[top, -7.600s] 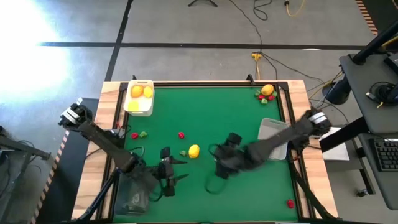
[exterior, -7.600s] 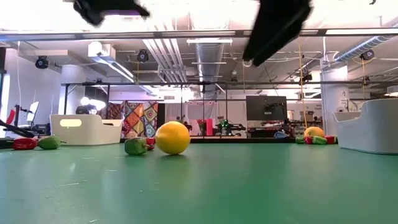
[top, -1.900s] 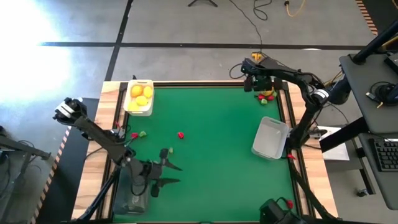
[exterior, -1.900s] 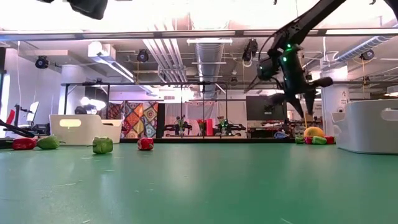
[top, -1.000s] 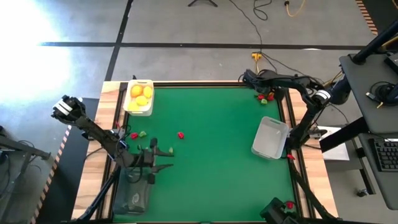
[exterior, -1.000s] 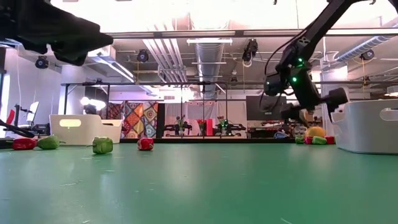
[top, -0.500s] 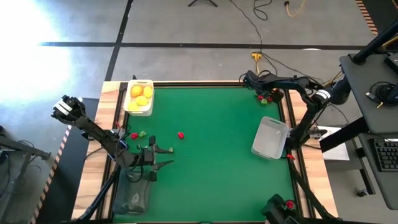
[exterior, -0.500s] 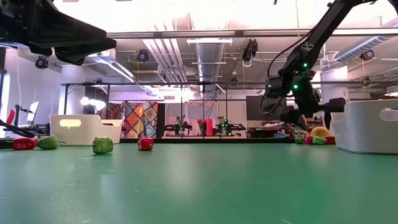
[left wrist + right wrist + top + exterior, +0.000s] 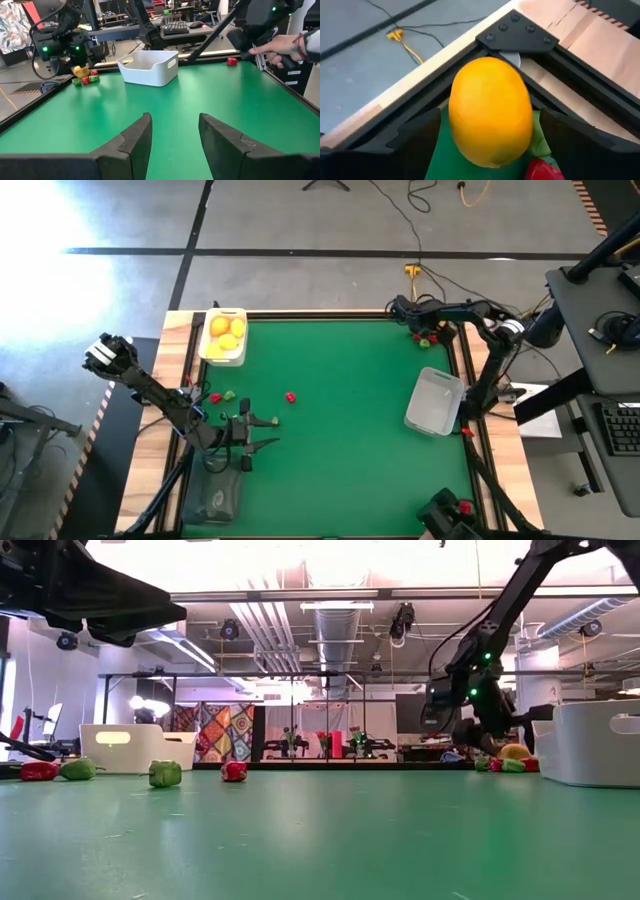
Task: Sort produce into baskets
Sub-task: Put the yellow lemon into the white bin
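Observation:
A yellow-orange lemon (image 9: 490, 115) lies in the table's far right corner, beside a red piece (image 9: 542, 170) and a green piece (image 9: 512, 766). My right gripper (image 9: 490, 125) slants down over it, open, one finger on each side of the lemon; whether they touch it I cannot tell. My left gripper (image 9: 172, 145) hangs open over the near left of the table (image 9: 350, 450), with nothing between its fingers. A white basket (image 9: 223, 337) at the far left holds lemons. A pale basket (image 9: 433, 402) stands at the right and a dark basket (image 9: 215, 498) at the near left.
Loose pieces lie on the left half: a red one (image 9: 291, 396), a green one (image 9: 230, 394) and a red one (image 9: 215, 397). Another red piece (image 9: 231, 61) lies at the near right corner. A person's hand (image 9: 280, 47) shows at the table's near edge, toward the right.
My right gripper has sunk toward the lemon in the far right corner. My left arm has shifted a little.

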Tool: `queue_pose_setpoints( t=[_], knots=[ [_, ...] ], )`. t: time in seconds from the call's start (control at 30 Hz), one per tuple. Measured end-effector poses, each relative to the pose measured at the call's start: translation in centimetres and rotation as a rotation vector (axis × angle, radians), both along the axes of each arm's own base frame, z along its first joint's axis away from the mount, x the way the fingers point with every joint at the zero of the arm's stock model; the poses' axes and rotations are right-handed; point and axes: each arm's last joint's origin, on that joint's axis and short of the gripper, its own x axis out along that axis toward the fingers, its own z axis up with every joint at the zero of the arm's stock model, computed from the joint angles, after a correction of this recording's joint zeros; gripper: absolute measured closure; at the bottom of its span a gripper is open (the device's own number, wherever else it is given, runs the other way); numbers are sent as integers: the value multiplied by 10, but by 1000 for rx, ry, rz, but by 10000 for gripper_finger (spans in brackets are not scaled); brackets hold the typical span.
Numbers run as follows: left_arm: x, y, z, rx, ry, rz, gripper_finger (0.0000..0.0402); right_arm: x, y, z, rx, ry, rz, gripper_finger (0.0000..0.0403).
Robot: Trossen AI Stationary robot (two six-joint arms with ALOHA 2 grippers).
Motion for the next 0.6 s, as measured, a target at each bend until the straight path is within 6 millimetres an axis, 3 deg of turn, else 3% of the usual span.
queue_pose_setpoints(
  t=[0.33,0.6],
  knots=[
    [0,0,0,9,2,0,256,2,-5,-3,29,35,-56,106],
    [-11,-1,-7,38,22,-39,261,6,-4,-4,38,43,-5,161]
  ],
)
